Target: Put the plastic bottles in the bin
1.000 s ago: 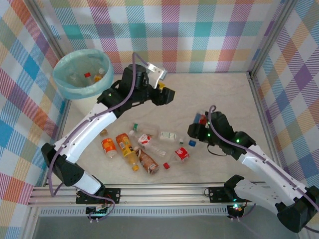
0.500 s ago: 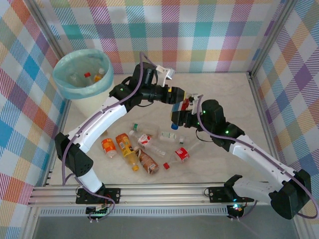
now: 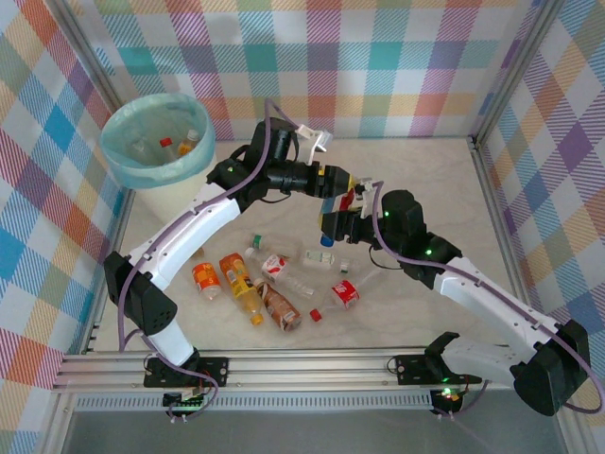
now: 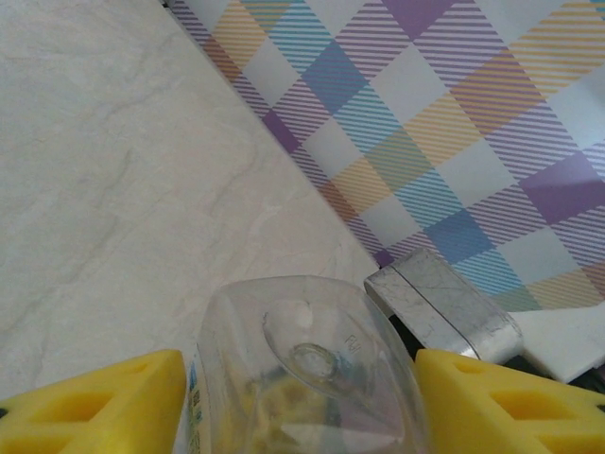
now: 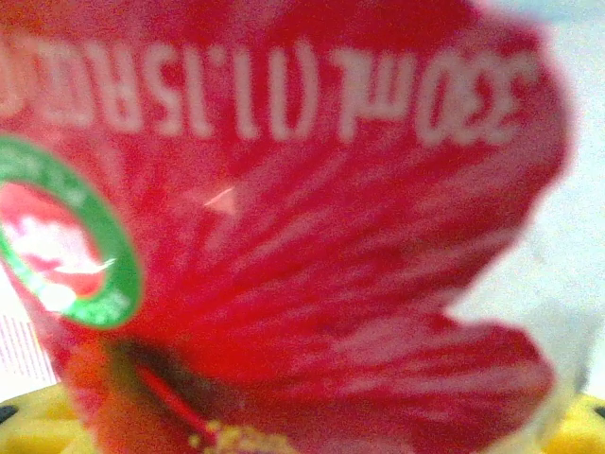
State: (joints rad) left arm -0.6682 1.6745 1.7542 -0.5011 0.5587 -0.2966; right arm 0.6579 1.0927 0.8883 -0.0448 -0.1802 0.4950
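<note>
Handover at centre of top view: left claw (image 3: 334, 180) grasps the bottle (image 4: 307, 364) by its clear base; right claw (image 3: 342, 218) grips it on the red label. Right should release fully before left swings to bin (image 3: 113, 156), upper left
</note>
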